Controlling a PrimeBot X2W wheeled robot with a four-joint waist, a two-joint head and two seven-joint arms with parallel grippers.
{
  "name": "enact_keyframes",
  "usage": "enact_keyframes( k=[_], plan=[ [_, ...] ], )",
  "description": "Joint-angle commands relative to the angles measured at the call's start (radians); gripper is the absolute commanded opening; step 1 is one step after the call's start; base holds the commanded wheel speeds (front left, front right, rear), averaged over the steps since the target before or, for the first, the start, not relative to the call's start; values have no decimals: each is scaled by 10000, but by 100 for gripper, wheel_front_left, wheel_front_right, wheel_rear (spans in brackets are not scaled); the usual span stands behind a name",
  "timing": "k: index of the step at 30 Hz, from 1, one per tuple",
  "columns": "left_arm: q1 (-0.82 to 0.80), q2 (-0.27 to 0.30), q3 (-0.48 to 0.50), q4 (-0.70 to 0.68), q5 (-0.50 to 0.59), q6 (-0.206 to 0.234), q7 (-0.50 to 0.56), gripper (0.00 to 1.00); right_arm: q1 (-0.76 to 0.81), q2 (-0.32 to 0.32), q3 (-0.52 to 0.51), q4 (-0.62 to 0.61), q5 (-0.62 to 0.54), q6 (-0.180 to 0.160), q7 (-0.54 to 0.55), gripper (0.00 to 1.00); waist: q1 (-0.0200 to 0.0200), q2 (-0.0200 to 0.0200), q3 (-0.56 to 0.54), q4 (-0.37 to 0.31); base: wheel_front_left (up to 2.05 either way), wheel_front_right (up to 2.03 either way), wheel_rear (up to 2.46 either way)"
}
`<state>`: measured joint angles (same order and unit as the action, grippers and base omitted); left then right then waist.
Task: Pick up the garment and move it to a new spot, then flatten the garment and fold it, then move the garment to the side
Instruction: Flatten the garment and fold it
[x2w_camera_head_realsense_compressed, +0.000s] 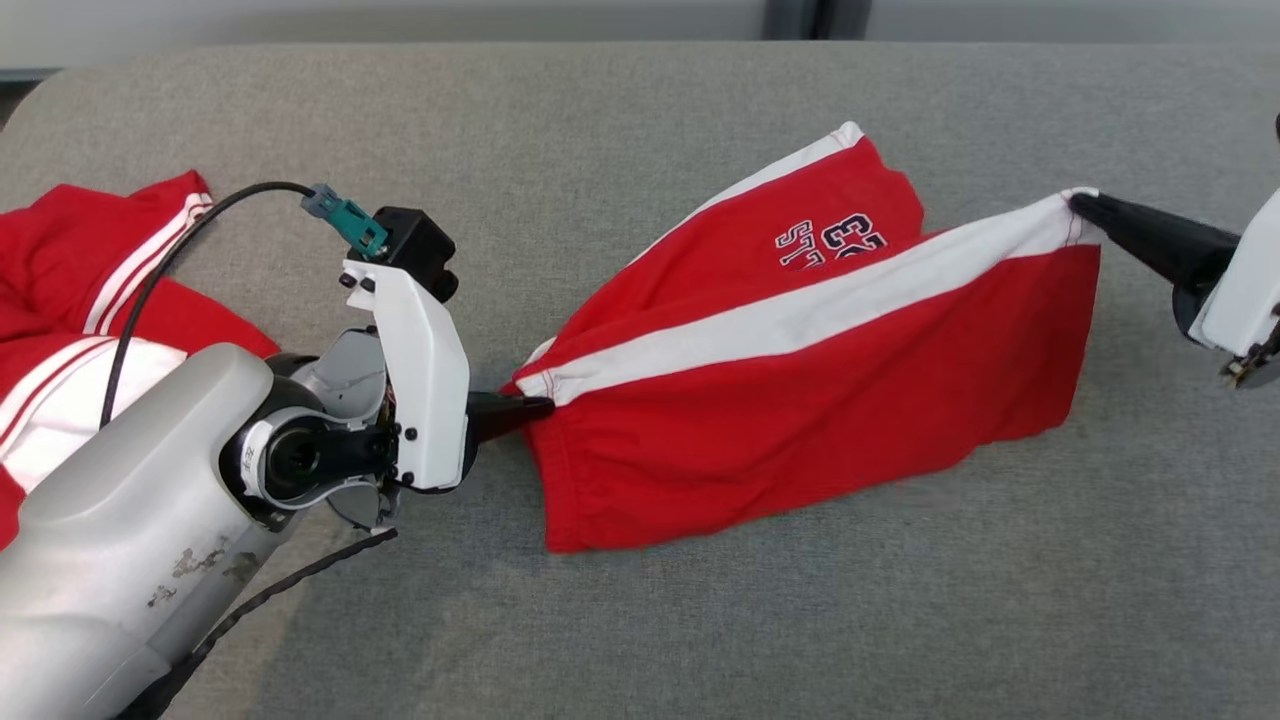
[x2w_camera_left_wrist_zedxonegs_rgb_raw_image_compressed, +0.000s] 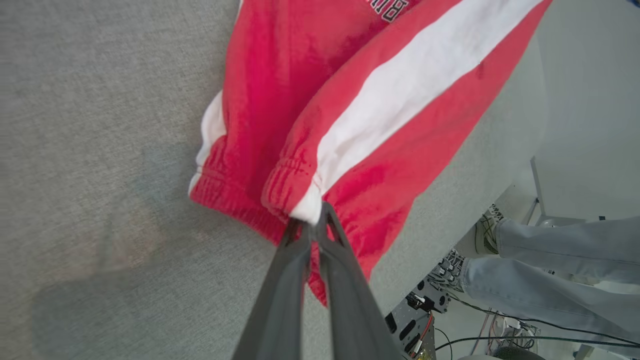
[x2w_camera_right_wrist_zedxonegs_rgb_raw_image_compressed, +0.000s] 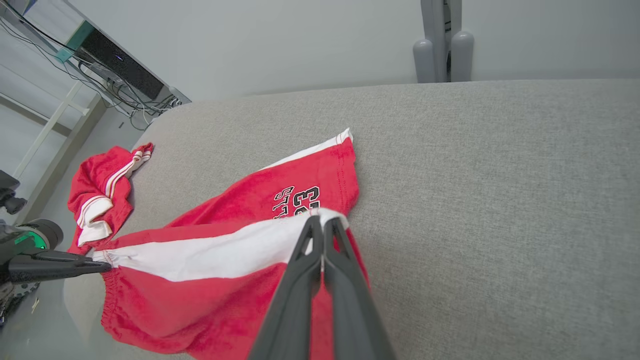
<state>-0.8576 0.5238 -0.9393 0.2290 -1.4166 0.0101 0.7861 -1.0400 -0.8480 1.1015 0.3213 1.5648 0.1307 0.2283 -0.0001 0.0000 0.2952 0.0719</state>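
Left gripper (x2w_camera_head_realsense_compressed: 538, 406) clamped on waistband of shorts (x2w_camera_head_realsense_compressed: 800, 420) | right gripper (x2w_camera_head_realsense_compressed: 1078, 204) clamped on hem corner | shorts stretched between them over pad's (x2w_camera_head_realsense_compressed: 600, 120) middle, one leg lying on it | second garment (x2w_camera_head_realsense_compressed: 60, 260) at left edge

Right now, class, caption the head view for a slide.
Left gripper and right gripper stretch red shorts by the white stripe over grey cushion.

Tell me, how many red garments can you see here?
2. The red shorts hang stretched between the left pincer and the right pincer, mid-surface; a second red garment lies crumpled at the robot's far left, partly hidden behind its arm.
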Motion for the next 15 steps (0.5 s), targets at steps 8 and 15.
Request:
enact_keyframes(
  k=[8, 15],
  plan=[
    [-444, -112, 271, 55, 302, 10, -511, 0, -803, 221, -24, 637, -483, 2, 75, 0, 1, 0, 796, 699, 0, 0, 0],
    [-707, -195, 442, -249, 446, 73, -787, 0, -1648, 403, -107, 1285, -574, 2, 92, 0, 1, 0, 1266, 1112, 0, 0, 0]
  ],
)
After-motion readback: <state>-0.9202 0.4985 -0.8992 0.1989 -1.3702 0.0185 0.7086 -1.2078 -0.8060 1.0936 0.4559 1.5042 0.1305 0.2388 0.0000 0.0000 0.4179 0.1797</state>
